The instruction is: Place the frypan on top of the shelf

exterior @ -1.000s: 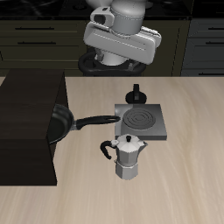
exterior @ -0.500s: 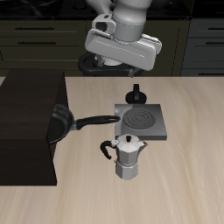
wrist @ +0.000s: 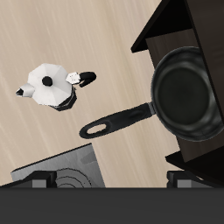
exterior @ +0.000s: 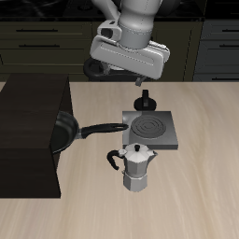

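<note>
The frypan (exterior: pixel 62 132) is a round black pan resting inside the shelf, its long handle (exterior: pixel 99 129) sticking out over the table. In the wrist view the frypan (wrist: pixel 187 92) lies on the dark shelf (wrist: pixel 194 24) with nothing holding it. The shelf (exterior: pixel 30 131) is a big dark box at the table's side. My gripper (exterior: pixel 128 77) hangs high above the table's back, well clear of the pan. Its fingertips (wrist: pixel 35 180) stand wide apart, so the gripper (wrist: pixel 109 180) is open and empty.
A silver moka pot (exterior: pixel 138 167) stands near the handle's end, also seen from the wrist (wrist: pixel 50 87). A grey burner plate (exterior: pixel 149 130) lies behind it, with a small black knob-like stand (exterior: pixel 145 100) farther back. Dark drawer cabinets (exterior: pixel 219 42) line the back.
My gripper has come down slightly. The frypan, moka pot and burner plate have not moved.
</note>
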Available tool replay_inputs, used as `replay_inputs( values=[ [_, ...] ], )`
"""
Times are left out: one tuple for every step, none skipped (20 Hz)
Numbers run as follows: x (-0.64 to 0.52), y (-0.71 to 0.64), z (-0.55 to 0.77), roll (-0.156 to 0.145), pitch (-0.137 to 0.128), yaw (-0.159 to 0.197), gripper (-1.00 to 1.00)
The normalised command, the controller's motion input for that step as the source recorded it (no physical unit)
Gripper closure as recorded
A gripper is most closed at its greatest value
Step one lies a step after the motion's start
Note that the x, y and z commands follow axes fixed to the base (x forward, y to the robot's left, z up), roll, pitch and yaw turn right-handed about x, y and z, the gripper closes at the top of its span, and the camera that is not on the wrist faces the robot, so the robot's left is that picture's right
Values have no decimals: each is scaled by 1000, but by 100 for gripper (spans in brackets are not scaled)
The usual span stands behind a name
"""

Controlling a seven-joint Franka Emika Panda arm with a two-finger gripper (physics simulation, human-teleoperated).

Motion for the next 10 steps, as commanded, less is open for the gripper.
replay_inputs(
  values=[
    [-29, 115, 67, 0, 0, 0, -100],
    [-101, 54, -217, 45, -33, -92, -100],
    [-110, 69, -70, -34, -43, -117, -100],
    [-51, 209, -112, 6, -68, 114, -100],
    [-31, 54, -159, 0, 9, -36, -100],
    [-9, 160, -216, 31, 3, -28, -100],
    [36, 97, -205, 42, 41, -8, -100],
    [8, 48, -240, -8, 28, -12, -100],
    [10, 44, -254, 9, -5, 31, -100],
    [7, 10, 0, 0, 0, 0, -100]
  ],
)
